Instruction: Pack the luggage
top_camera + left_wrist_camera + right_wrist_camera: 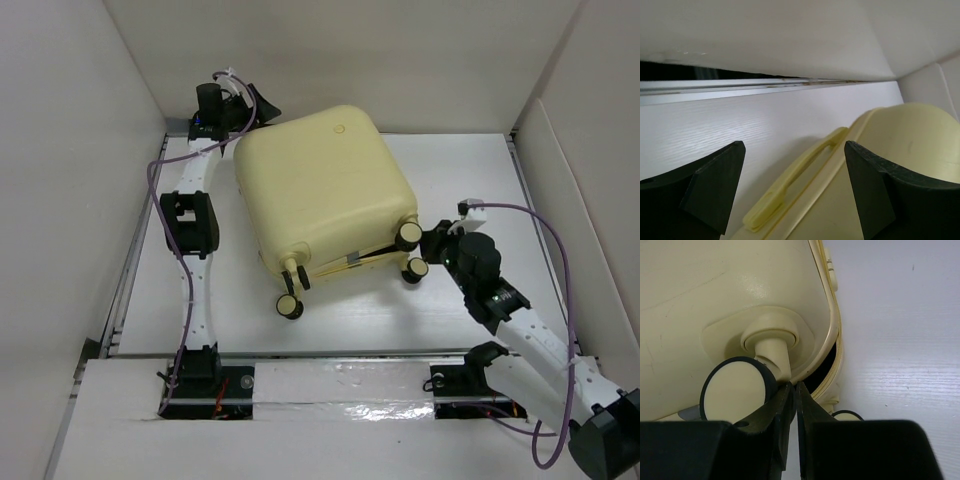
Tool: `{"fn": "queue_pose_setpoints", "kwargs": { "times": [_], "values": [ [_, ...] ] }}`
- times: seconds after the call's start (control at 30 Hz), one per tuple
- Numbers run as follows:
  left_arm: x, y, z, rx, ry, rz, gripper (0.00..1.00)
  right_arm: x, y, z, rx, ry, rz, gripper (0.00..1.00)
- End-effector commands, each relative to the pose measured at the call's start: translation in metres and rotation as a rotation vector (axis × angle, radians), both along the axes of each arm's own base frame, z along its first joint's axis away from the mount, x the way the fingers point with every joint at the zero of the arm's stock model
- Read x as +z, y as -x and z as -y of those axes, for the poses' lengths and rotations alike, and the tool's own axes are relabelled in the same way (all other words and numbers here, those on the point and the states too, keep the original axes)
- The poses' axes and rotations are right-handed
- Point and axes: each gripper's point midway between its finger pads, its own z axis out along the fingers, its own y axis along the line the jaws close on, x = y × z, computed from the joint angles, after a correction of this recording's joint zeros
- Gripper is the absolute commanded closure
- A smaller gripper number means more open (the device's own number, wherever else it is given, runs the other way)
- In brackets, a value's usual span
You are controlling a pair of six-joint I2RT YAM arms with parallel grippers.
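On the bench [480,170], seen from above, the luggage [325,190] lies flat and skewed, wheels toward the near side, at about mid-bench. Its shell is nearly shut, but the seam on the near-right edge stands slightly apart. The left fingers [262,103] sit at its far-left corner. The right fingers [430,243] are just beside the near-right caster [409,234].

Left wrist view: the left fingers [710,185] are spread wide and grasp nothing. The luggage's carry handle [795,177] lies below and between them, with bare bench to its left. Contact with the shell cannot be confirmed.

Right wrist view: the right fingers [775,415] are clenched together with nothing between them, tips against the foot of the caster [735,390] stem. A dark seam gap [822,367] shows just right of the tips.

Assessment: the step in hand appears to be closing the shell. Recommended practice:
- Brace the far-left corner with the left arm so the case does not slide.
- Press the upper half down near the open seam, not on the caster, which would roll or swivel.
- Keep the right tips out of the gap to avoid pinching.
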Motion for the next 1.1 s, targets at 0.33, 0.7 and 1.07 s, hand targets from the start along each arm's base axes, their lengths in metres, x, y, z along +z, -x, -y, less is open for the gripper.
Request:
{"fn": "queue_pose_setpoints", "kwargs": {
  "times": [0.33, 0.7, 1.07],
  "values": [
    [0.016, 0.015, 0.036, -0.256, 0.077, 0.150, 0.21, -0.027, 0.040, 0.053, -0.157, 0.067, -0.094, 0.72],
    [0.007, 0.038, 0.056, -0.359, 0.087, 0.145, 0.28, -0.038, 0.011, -0.005, 0.071, 0.061, -0.125, 0.57],
    [0.029, 0.117, 0.086, -0.431, 0.047, 0.209, 0.29, 0.031, -0.083, -0.022, 0.130, 0.081, 0.100, 0.64]
  ]
}}
